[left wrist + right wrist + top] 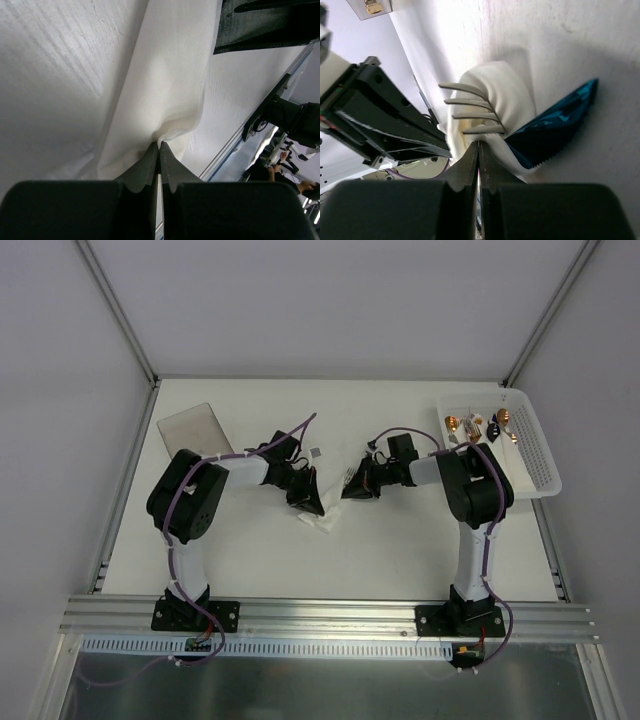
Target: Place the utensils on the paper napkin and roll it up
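Reaching in from both sides, my two arms meet over the middle of the white surface (pixel 400 550), elbows bent and wrists tipped down toward each other. My left pincer (pixel 160 150) is clenched on a puckered fold of the thin white paper napkin (pixel 165 75); the left wrist view shows the paper gathering into the fingertips. My right pincer (pixel 478 150) is clenched too. Its tips meet at the napkin's crumpled edge, right under the neck of the fork with pale silver tines (pixel 470 107), and I cannot tell whether paper is nipped between them.

The right wrist view shows the tines sticking out over the paper, with a glossy blue toothed-edged piece (pixel 555 125) partly under the napkin's fold beside them. From above, the napkin is a small rumpled bundle just below the pincers, and they hide much of it.

A white perforated plastic basket (pixel 535 445) holding white rolls with gold and black cutlery ends (pixel 480 425) sits far right, by my right elbow. A flat grey square sheet (pixel 195 428) lies far left, and a small grey square tag (pixel 316 451) lies near the centre.
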